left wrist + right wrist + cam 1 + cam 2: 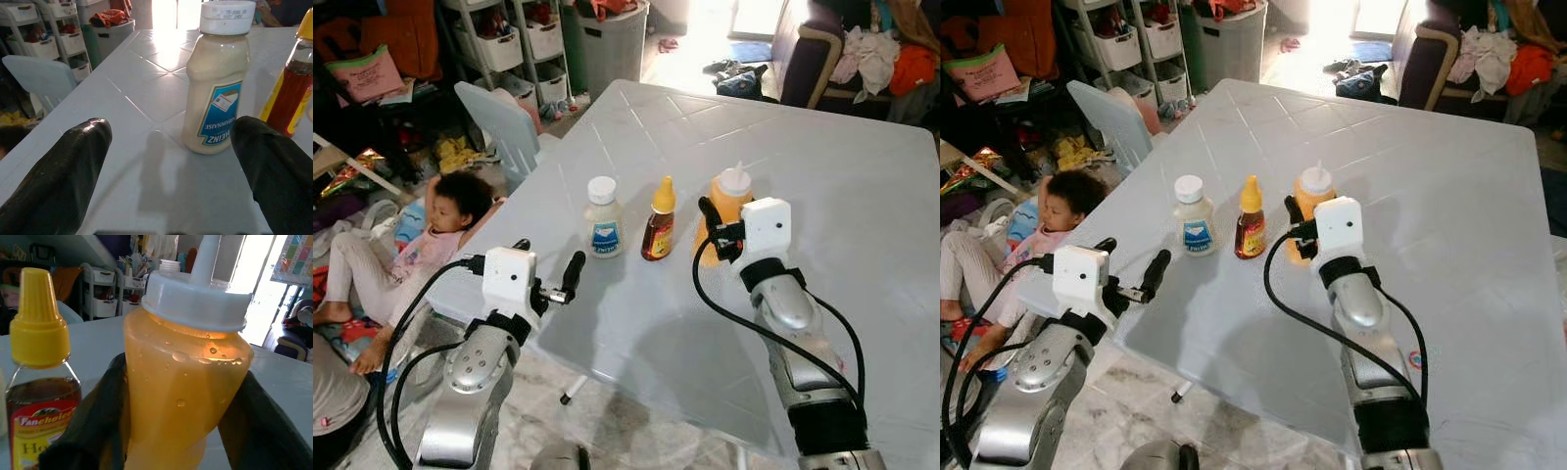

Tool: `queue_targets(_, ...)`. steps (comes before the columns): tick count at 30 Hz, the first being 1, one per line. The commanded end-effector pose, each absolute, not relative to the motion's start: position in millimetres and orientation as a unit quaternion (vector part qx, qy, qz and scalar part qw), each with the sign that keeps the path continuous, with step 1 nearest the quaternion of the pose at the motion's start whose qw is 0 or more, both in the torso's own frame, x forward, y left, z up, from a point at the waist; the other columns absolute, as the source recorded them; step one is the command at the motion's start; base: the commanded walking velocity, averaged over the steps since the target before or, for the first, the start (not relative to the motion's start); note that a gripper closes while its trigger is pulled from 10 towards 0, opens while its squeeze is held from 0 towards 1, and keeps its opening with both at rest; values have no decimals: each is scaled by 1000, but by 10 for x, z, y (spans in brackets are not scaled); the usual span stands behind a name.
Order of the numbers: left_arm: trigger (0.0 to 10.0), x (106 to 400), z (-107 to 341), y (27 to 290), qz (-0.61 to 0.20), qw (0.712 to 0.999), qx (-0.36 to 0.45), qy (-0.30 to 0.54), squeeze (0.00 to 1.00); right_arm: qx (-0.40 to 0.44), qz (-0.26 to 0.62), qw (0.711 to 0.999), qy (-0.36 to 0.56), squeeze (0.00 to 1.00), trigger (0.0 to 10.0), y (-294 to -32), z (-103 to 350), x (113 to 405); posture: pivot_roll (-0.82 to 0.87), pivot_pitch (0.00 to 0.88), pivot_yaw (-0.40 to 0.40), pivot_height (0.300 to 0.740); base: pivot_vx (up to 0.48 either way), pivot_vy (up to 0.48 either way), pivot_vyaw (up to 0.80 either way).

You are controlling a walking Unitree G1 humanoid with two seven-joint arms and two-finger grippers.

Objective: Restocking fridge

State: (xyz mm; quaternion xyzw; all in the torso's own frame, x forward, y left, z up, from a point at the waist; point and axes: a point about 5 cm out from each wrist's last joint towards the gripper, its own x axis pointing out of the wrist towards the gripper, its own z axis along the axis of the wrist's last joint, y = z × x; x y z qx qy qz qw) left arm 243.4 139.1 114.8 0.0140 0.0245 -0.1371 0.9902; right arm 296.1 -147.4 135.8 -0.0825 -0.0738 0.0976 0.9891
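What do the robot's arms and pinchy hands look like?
Both arms are shiny silver metal with dark joints and looping black cables. Each wrist carries a white boxy block. The left gripper and right gripper each have two long, rounded black fingers.

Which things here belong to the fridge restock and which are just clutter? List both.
For the job: mayonnaise bottle, honey bottle, orange sauce bottle between the right gripper fingers, open left gripper before the mayonnaise, all on the table.

Lying about: storage drawers, laundry bin, clothes on the sofa, a person on the floor.
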Motion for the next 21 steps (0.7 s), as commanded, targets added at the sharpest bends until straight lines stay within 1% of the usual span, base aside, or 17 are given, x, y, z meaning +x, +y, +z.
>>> queue_targets(1, 10000, 2484, 1133, 1410, -124, 991, 25, 31, 0, -81, 99, 988, -83, 0, 10000, -1451, 1429, 2937, -32, 0, 54, 740, 0, 0, 0)
queue_targets(5, 10000, 2575, 1145, 1446, -99, 994, 39, 27, 0, -76, 87, 990, -85, 0, 10000, -1498, 1461, 2853, -31, 0, 46, 740, 0, 0, 0)
queue_targets(8, 10000, 2643, 1176, 1483, -92, 995, 43, 17, 0, -65, 72, 992, -81, 0, 10000, -1544, 1466, 2707, -36, 0, 46, 740, 0, 0, 0)
queue_targets(13, 10000, 2670, 1182, 1504, -83, 996, 44, 10, 0, -57, 78, 993, -69, 0, 10000, -1530, 1437, 2526, -52, 0, 50, 740, 0, 0, 0)
queue_targets(18, 10000, 2761, 1170, 1456, -85, 995, 43, 4, 0, -56, 79, 994, -58, 0, 10000, -1524, 1385, 2505, -63, 0, 53, 740, 0, 0, 0)
queue_targets(21, 10000, 2831, 1200, 1433, -85, 995, 42, -4, 0, -54, 78, 993, -65, 0, 10000, -1498, 1435, 2572, -69, 0, 49, 740, -256, 0, 0)
